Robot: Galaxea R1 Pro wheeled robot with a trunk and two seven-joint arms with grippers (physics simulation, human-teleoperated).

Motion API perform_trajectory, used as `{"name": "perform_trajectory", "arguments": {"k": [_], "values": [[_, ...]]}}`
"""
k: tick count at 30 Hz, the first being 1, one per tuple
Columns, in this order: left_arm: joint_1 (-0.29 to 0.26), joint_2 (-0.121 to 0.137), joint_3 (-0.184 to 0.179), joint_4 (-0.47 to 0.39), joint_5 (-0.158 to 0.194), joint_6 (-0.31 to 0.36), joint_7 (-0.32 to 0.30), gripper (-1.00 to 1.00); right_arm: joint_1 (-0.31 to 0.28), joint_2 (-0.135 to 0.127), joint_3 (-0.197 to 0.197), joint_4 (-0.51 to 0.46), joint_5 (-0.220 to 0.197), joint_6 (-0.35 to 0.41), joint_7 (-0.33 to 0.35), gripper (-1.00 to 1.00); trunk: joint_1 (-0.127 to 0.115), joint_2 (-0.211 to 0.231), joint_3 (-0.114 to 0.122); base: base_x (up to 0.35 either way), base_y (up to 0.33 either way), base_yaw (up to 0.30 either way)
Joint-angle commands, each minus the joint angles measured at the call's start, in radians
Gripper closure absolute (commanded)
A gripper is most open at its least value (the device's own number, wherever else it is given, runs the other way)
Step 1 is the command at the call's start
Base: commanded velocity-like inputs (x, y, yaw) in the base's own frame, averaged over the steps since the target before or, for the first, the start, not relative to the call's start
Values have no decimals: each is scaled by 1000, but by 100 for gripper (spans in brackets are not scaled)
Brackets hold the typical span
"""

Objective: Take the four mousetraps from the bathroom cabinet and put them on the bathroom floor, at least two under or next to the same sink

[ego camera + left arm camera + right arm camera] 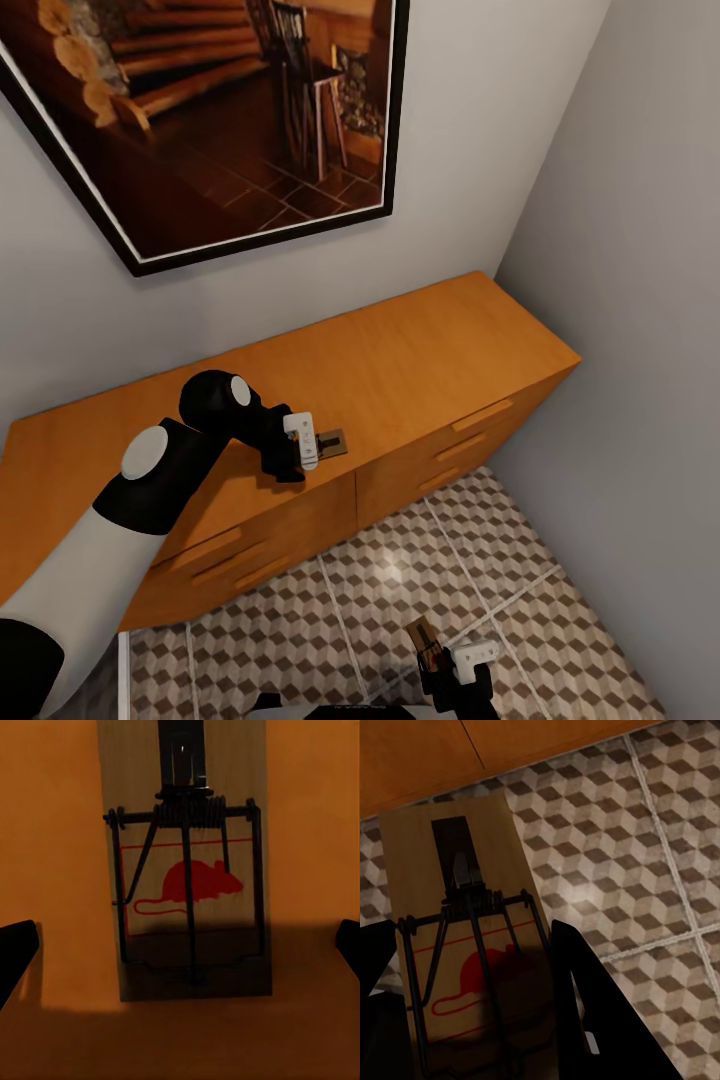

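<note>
With the left end effector point(180, 945) spread astride the flat brown wooden mousetrap with the red mouse mark point(187, 870) on the orange-brown wooden cabinet point(400, 370), it should be lowered squarely and closed on the board's long edges, clear of the spring at 12 o'clock, while the right end effector point(472, 1005) is kept pinching its own mousetrap point(450, 870).

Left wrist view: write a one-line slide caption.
Open left claw poised over a mousetrap lying on the cabinet top.

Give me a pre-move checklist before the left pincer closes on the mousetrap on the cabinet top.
1. Left pincer open, one finger tip at each side of the wrist view: ok.
2. Mousetrap on the cabinet top centred between those fingers: ok.
3. Trap lying flat on the cabinet: ok.
4. Fingers low enough to grip the board: cannot tell.
5. Right pincer shut on the second mousetrap: ok.
6. Second trap over the bathroom floor, apart from the cabinet front: ok.
</note>
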Motion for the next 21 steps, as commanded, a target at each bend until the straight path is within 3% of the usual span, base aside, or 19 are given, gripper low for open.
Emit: {"name": "perform_trajectory", "arguments": {"k": [1, 21], "values": [[-1, 1, -2, 7, -8, 12, -8, -100, -1, 0, 1, 1, 4, -3, -3, 100, 1, -1, -2, 0, 0, 0], [-1, 1, -2, 7, -8, 12, -9, -100, -1, 0, 1, 1, 4, -3, -3, 100, 1, -1, -2, 0, 0, 0]]}}
